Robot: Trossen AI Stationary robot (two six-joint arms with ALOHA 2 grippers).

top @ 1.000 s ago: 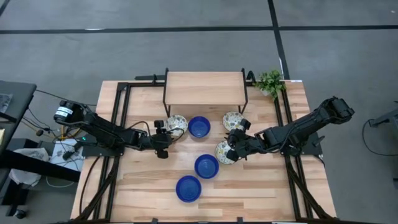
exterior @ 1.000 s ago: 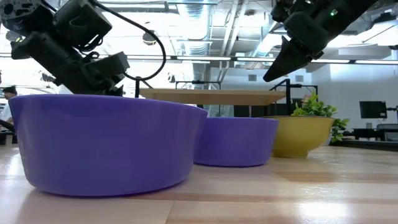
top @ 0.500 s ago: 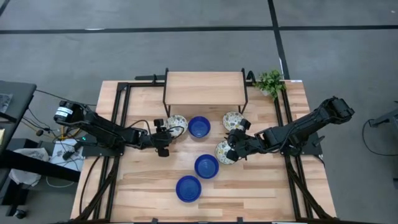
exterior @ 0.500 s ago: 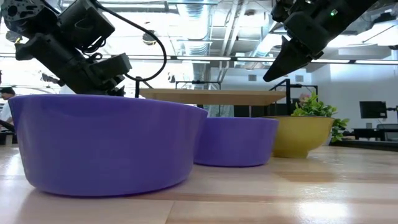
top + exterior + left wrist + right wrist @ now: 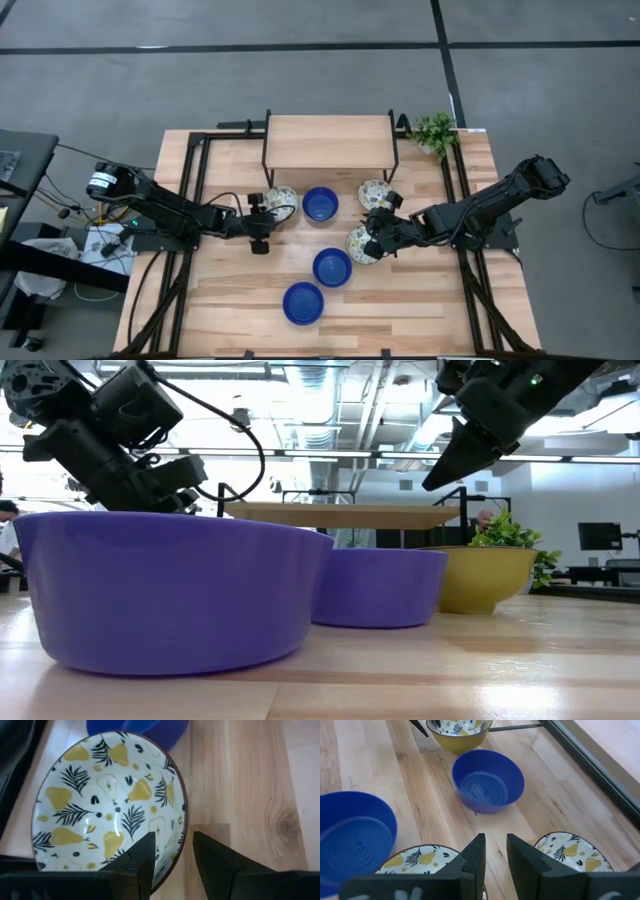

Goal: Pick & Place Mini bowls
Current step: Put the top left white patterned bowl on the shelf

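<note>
Three cobalt blue bowls [image 5: 320,204] [image 5: 332,267] [image 5: 303,303] and three cream bowls with a pear-and-leaf pattern [image 5: 283,203] [image 5: 360,243] [image 5: 376,192] stand upright on the table. My left gripper [image 5: 266,214] is open at the left patterned bowl [image 5: 107,802]; one finger [image 5: 145,855] stands inside its rim and the other [image 5: 212,862] outside. My right gripper [image 5: 372,236] is open by a narrow gap [image 5: 496,852] above the table, between the middle patterned bowl [image 5: 415,860] and the far right one [image 5: 572,852].
A wooden shelf on black legs [image 5: 328,140] stands at the far edge, with a small green plant [image 5: 435,130] to its right. Black frame rails [image 5: 195,190] [image 5: 455,190] run along both sides. In the low view the nearest blue bowl [image 5: 170,590] hides my left gripper's fingers.
My left arm has shifted slightly beside the left patterned bowl. My right arm and all the bowls have stayed where they were.
</note>
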